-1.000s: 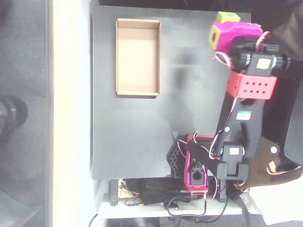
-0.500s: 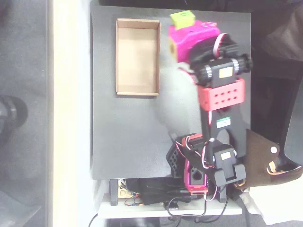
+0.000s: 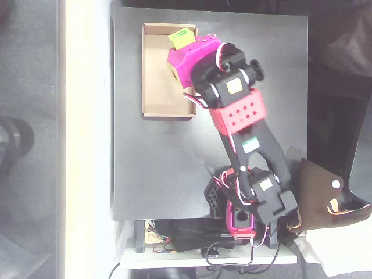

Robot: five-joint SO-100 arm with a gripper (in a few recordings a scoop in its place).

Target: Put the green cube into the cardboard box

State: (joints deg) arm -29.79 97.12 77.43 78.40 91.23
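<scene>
**Cube held over the far end of the box**

In the overhead view the magenta pincer [image 3: 181, 42] is closed on the cube [image 3: 181, 38], whose lime top face shows at the pincer's tip. The cube sits over the upper right corner of the box [image 3: 152, 70], just inside the far wall and close to the right wall as the picture shows them. Whether it touches the box floor or hangs above it cannot be told from straight above. The pincer's fingers themselves are hidden under the magenta body, so how they press on the cube cannot be made out; the cube's place at the tip is what shows the hold.

The box lies with its long side running up and down the picture, on the upper left part of the black worktop [image 3: 157, 163]. Its floor is plain light brown, and most of it lies bare below and to the left of the pincer. The magenta body crosses the box's right wall, covering part of it.

The arm [image 3: 247, 139] reaches from its base at the bottom of the worktop, up and to the left, with a red perforated block [image 3: 238, 113] about midway along it and black motors near the wrist. A yellow-green square patch [image 3: 172, 71] shows on the side of the magenta body, over the box floor.
</scene>
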